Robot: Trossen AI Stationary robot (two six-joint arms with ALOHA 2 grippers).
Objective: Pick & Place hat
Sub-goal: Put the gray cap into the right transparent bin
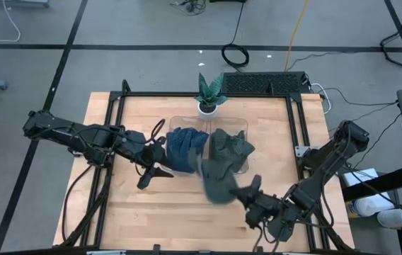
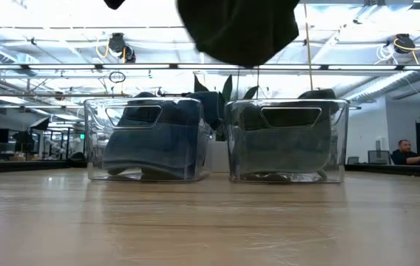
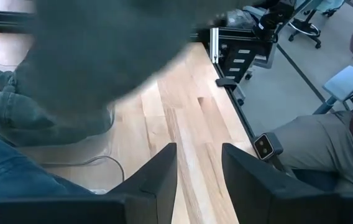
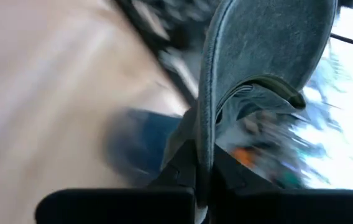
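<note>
A dark grey-green hat (image 1: 215,183) hangs in the air in front of two clear bins; the low view shows it high above the table (image 2: 239,29). My right gripper (image 1: 247,190) is shut on it, reaching in from the near right corner. The left bin (image 1: 185,149) holds blue hats and the right bin (image 1: 233,147) holds grey-green ones. Both bins stand on the table. My left gripper (image 1: 157,177) hovers open just left of the bins and touches nothing; its fingers (image 3: 164,180) show a clear gap. My right gripper (image 4: 202,180) pinches the hat's brim edge (image 4: 205,143) between its two fingers. The fingers come slanting from the table's near right side. The hat is lifted clear of the table and stands out past the fingertips, its crown (image 4: 270,43) beyond them.
A potted plant (image 1: 208,92) stands behind the bins at the far edge. Bare wood lies in front of the bins (image 2: 210,222) and along the near side. Black frame rails (image 1: 296,134) border the table. A person's trouser leg (image 3: 313,143) shows beyond the near edge.
</note>
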